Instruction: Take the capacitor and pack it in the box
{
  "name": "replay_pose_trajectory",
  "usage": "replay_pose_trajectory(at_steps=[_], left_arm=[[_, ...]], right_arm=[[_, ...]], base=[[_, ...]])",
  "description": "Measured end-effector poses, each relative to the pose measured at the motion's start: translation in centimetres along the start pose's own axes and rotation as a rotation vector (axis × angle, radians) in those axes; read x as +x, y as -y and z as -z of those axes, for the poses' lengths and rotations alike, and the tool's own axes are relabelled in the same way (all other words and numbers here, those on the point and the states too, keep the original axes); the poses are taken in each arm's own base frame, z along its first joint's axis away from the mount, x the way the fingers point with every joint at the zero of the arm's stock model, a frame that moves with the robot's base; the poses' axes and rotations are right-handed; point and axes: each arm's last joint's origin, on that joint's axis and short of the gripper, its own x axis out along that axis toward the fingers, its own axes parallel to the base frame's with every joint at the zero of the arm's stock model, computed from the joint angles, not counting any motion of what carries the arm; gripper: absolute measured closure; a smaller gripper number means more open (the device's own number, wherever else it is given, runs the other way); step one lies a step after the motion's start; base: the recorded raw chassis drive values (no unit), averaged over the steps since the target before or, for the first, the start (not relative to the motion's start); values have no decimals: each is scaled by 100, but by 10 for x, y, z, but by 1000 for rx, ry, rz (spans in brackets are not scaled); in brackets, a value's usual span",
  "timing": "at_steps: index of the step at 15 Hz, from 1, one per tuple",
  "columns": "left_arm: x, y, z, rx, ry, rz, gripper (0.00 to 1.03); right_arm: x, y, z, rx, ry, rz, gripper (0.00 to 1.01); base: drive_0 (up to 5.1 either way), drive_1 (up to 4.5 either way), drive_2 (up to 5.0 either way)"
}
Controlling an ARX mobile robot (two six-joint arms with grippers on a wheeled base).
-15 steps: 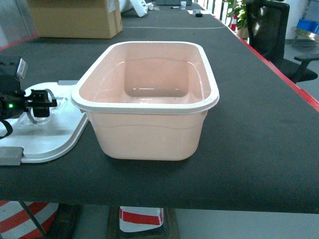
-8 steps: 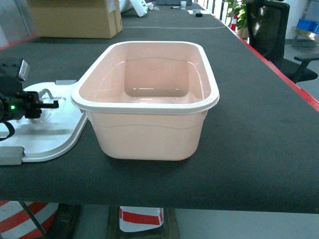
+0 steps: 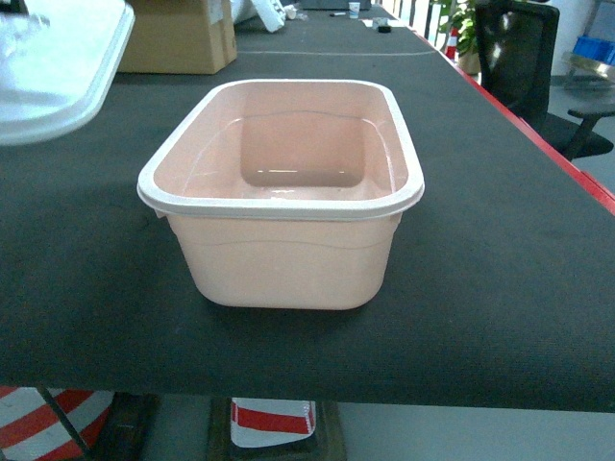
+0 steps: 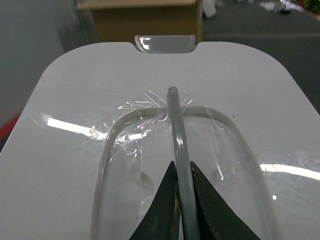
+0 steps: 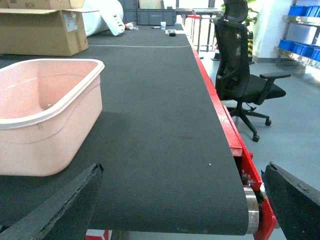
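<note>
Peach-pink box (image 3: 288, 192) sits open on the dark bench (image 3: 500, 279), its white rim unbroken and its inside showing nothing but the bare floor and walls. No capacitor can be made out in any view. The white lid (image 3: 53, 67) hangs up at the top left corner of the head view, well apart from the box and cut off by the frame edge. In the left wrist view the left end effector (image 4: 181, 200) has its two dark fingers (image 4: 162, 210) pressed together on the lid's clear grey handle (image 4: 177, 135), with the latch (image 4: 165, 43) at the lid's far edge. The right end effector (image 5: 180, 210) stands with its fingers wide apart, holding nothing, in front of the bench's near edge with the box off to its left. A cardboard carton (image 3: 178, 38) rests on the bench behind the box, and a black office chair (image 5: 240, 75) stands on the floor beyond the bench's red edge.
</note>
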Motion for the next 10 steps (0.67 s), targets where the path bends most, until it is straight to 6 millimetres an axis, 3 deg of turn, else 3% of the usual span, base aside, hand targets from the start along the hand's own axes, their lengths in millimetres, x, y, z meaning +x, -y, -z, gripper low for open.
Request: replay_pose_trajectory(at_steps=[2, 3, 6, 10], left_arm=[[-26, 39, -29, -4, 57, 57, 101], [-36, 67, -31, -15, 42, 94, 101], [-55, 139, -29, -69, -18, 166, 101], [-64, 209, -14, -87, -106, 209, 101]], right_arm=[[0, 0, 0, 0, 0, 0, 3], [0, 0, 0, 0, 0, 0, 3], [0, 0, 0, 0, 0, 0, 3], [0, 0, 0, 0, 0, 0, 3]], base=[[0, 0, 0], [0, 0, 0], [0, 0, 0], [0, 0, 0]])
